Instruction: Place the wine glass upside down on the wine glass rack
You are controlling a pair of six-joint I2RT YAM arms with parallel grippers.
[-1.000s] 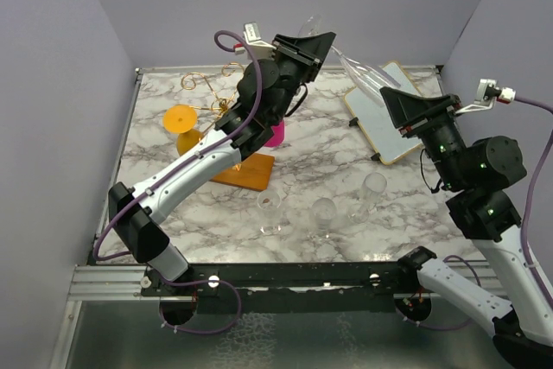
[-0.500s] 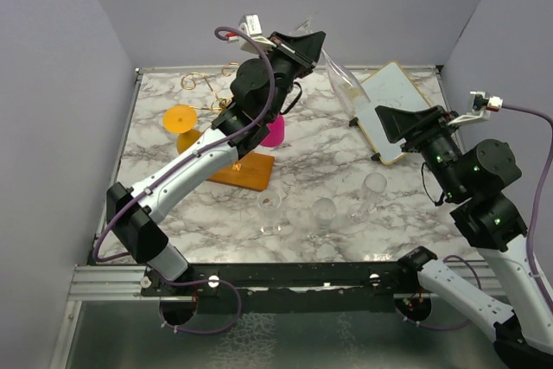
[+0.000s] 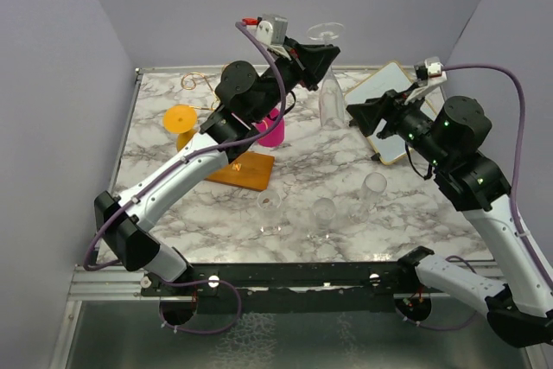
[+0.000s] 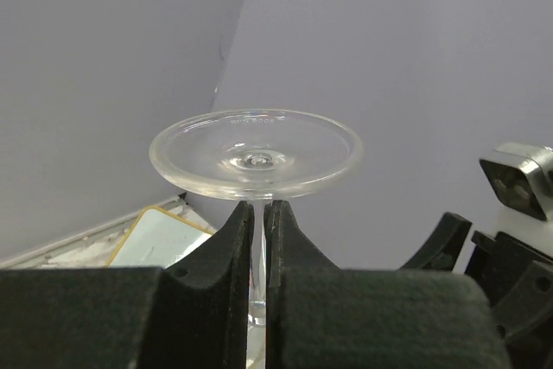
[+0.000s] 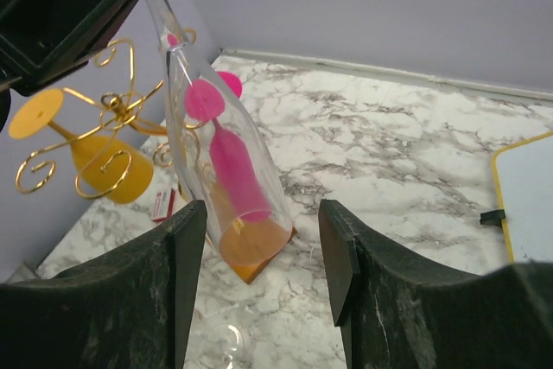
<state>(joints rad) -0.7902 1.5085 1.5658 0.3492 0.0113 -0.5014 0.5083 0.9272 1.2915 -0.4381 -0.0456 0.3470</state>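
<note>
four clear glasses are in view: one wine glass (image 3: 330,99) is held in the air, and three stand upright on the marbled bench (image 3: 173,205) in a loose row at about 5 to 6 o'clock: a near-left glass (image 3: 270,210), a middle glass (image 3: 324,213) and a near-right glass (image 3: 373,187). there is one wine glass rack (image 3: 247,170), standing at about 10 o'clock. two coloured glasses hang on its gold wire foot-up, an orange glass (image 3: 181,118) on the 9 o'clock side and a pink glass (image 3: 273,133) on the 3 o'clock side. one white board (image 3: 390,82) with a yellow rim lies at 2 o'clock, partly hidden by the right arm. the left arm stretches from its base at the near left up and across the rack, and the left tool (image 3: 318,56) is raised high over the far middle of the bench. its jaws are pinched narrow on the stem of the wine glass just under the foot, so the foot is uppermost and the bowl hangs mouth-down. the wine glass is off the bench and beside the rack at its 2 o'clock side, near the pink glass and not hung on the wire. the right arm rises from the near right, bends at the elbow and points the right tool (image 3: 354,117) toward 9 o'clock at the bowl. its jaws are spread wide and hold nothing. in the right wrist view the bowl lies ahead of the gap between them, and i cannot tell whether the tips touch it.
</note>
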